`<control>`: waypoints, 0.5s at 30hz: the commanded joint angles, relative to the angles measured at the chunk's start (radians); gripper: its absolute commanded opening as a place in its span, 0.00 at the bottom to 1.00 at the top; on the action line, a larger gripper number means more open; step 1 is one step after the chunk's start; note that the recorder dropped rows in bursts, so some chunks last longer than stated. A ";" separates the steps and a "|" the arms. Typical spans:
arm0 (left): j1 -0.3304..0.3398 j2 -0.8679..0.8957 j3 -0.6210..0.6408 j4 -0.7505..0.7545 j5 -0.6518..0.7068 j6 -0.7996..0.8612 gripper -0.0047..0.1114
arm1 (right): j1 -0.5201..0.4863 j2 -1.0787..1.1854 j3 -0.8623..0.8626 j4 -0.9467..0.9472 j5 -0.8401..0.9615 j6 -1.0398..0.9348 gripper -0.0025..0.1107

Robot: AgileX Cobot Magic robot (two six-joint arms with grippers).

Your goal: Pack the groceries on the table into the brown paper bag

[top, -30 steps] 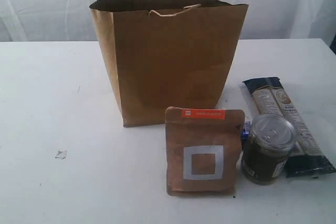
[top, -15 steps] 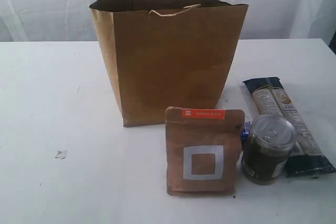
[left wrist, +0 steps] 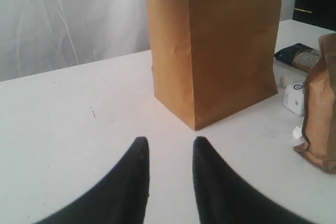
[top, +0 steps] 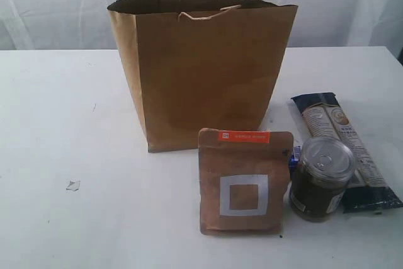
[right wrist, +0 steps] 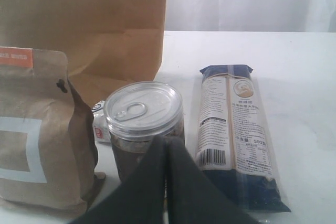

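Behind brown pouch [top: 245, 181], small white box [right wrist: 101, 124] mostly hidden; left pincer [left wrist: 170, 142] parted, empty; right pincer [right wrist: 167, 143] closed, empty.

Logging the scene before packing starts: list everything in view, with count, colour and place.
brown paper bag: one, kraft brown, upright at the table's middle back, mouth open.
pouch: one, brown with white square, standing in front of the bag.
small dark jar: one, silver pull-tab lid, right of the pouch.
long packet: one, navy and tan, lying flat behind and right of the jar.
small pack: one, white, between pouch and jar, mostly hidden.
table: one, white.
left claw: one, black, open, facing the bag.
right claw: one, black, shut, empty, before the jar.
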 commanded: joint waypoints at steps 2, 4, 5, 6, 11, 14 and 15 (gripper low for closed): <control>-0.003 -0.036 0.004 -0.014 0.052 0.052 0.34 | -0.004 -0.006 0.005 0.000 -0.012 0.000 0.02; -0.003 -0.036 0.004 -0.014 0.072 0.053 0.34 | -0.004 -0.006 0.005 0.000 -0.012 0.000 0.02; -0.003 -0.036 0.004 -0.014 0.072 0.053 0.34 | -0.004 -0.006 0.005 0.000 -0.012 0.000 0.02; -0.003 -0.036 0.004 -0.014 0.072 0.053 0.34 | -0.004 -0.006 0.005 0.000 -0.012 0.000 0.02; -0.003 -0.036 0.004 -0.014 0.072 0.053 0.34 | -0.004 -0.006 0.005 0.000 -0.012 0.000 0.02; -0.003 -0.036 0.004 -0.014 0.072 0.053 0.34 | -0.004 -0.006 0.005 0.000 -0.010 0.000 0.02; -0.003 -0.036 0.004 -0.014 0.072 0.053 0.34 | -0.004 -0.006 0.005 0.000 -0.010 0.000 0.02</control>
